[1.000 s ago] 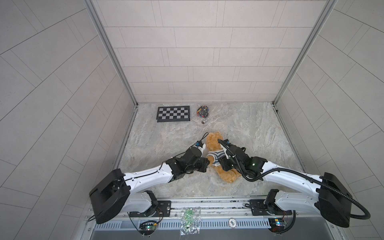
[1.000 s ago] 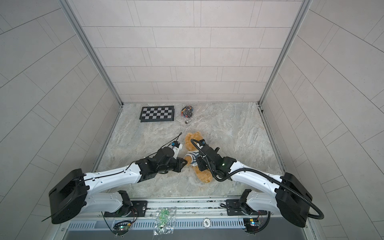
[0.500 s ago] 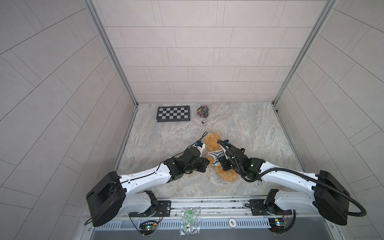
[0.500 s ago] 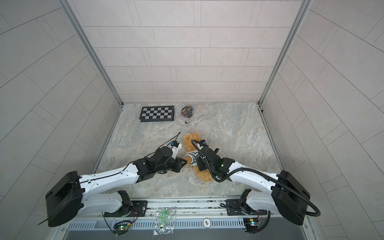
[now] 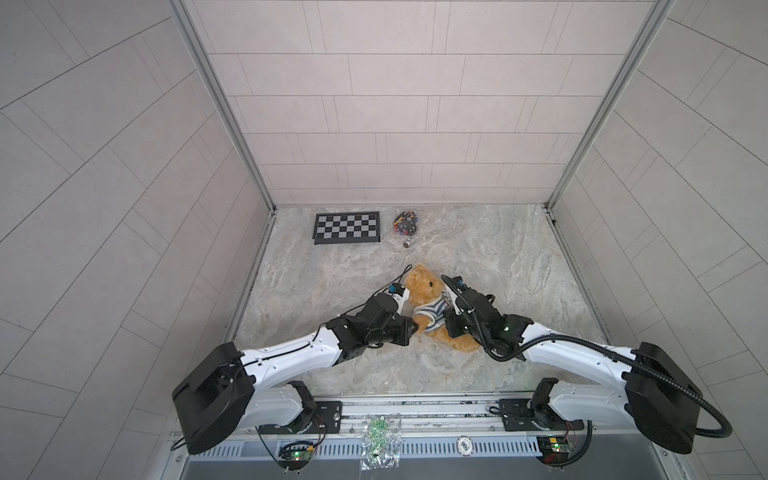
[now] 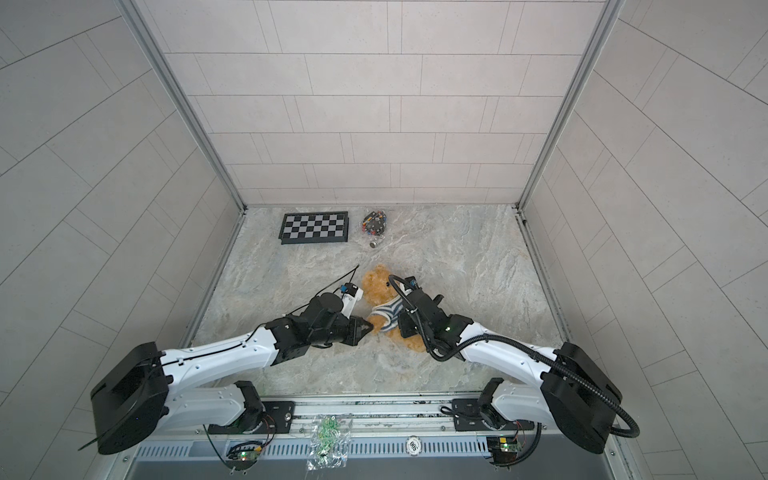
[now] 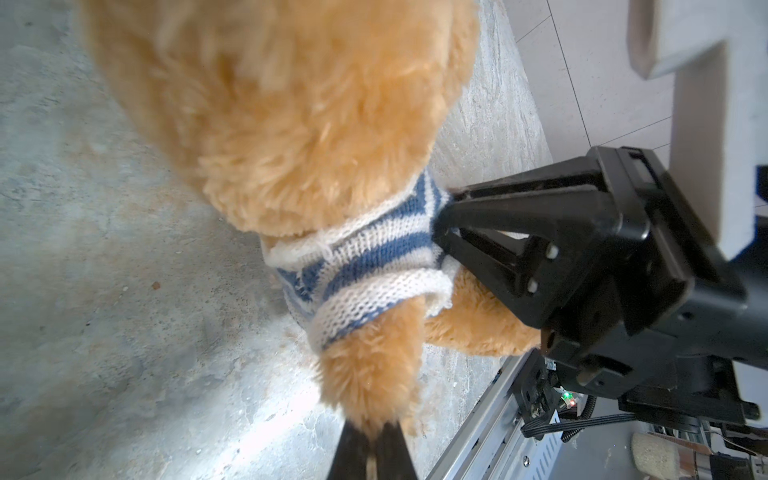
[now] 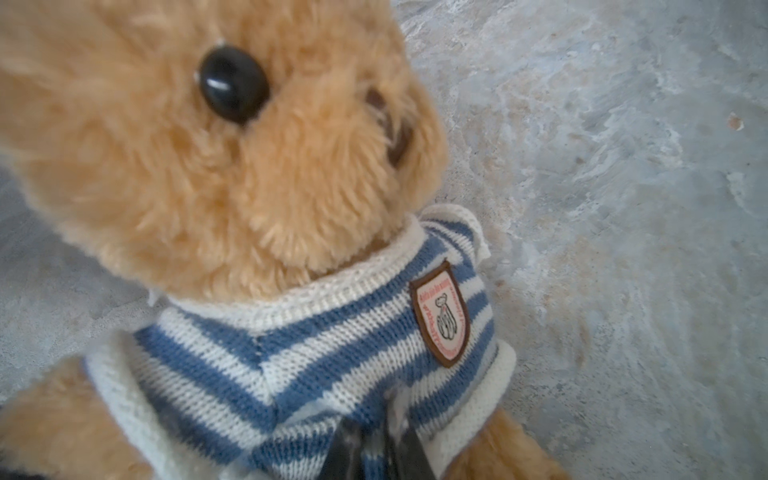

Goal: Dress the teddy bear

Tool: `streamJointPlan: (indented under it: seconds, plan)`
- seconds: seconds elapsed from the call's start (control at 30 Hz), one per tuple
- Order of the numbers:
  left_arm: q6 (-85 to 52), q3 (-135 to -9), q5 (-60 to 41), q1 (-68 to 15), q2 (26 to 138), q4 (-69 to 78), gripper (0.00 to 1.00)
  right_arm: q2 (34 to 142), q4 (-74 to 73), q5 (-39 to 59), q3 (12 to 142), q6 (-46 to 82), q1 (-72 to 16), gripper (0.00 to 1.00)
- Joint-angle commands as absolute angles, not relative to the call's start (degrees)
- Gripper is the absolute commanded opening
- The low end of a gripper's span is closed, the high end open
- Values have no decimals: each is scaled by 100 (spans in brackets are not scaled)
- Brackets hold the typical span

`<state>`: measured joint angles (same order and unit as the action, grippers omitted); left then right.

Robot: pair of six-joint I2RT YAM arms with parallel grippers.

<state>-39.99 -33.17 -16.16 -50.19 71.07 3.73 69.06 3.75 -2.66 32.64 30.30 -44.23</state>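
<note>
The teddy bear (image 5: 422,286) (image 6: 376,286) lies on its back mid-table, head toward the back wall. A blue-and-white striped shirt (image 5: 432,311) (image 8: 291,353) with a chest patch (image 8: 440,316) covers its chest. My left gripper (image 5: 413,328) (image 7: 376,436) is shut on the furry tip of the bear's arm, which sticks out of a sleeve (image 7: 374,299). My right gripper (image 5: 449,326) (image 8: 376,436) comes in from the other side and pinches a fold of the shirt's lower front. In the left wrist view the right gripper (image 7: 444,216) presses into the shirt's side.
A black-and-white checkerboard (image 5: 347,227) lies at the back left. Beside it are a clear bag of small coloured parts (image 5: 406,222) and a small metal cylinder (image 5: 406,244). Tiled walls enclose three sides. A metal rail (image 5: 415,405) runs along the front.
My right gripper's jaws have closed onto the shirt fabric at the bear's chest. The left gripper keeps its hold on the bear's arm, hardly shifted.
</note>
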Motion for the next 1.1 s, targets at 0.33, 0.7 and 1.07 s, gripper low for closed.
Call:
streamJointPlan:
  seconds: [0.33, 0.7, 1.07]
  plan:
    - [-3793, -3357, -1875, -4804, 7304, 220, 0, 6651, 520, -190, 3333, 3062, -4331, 24]
    - [-3772, -3271, -1697, -4774, 7242, 132, 0, 6719, 113, 285, 3516, 2957, -4368, 50]
    - [-3770, -3227, -1684, -4773, 7275, 193, 0, 7594, -190, 598, 3785, 3185, -4517, 56]
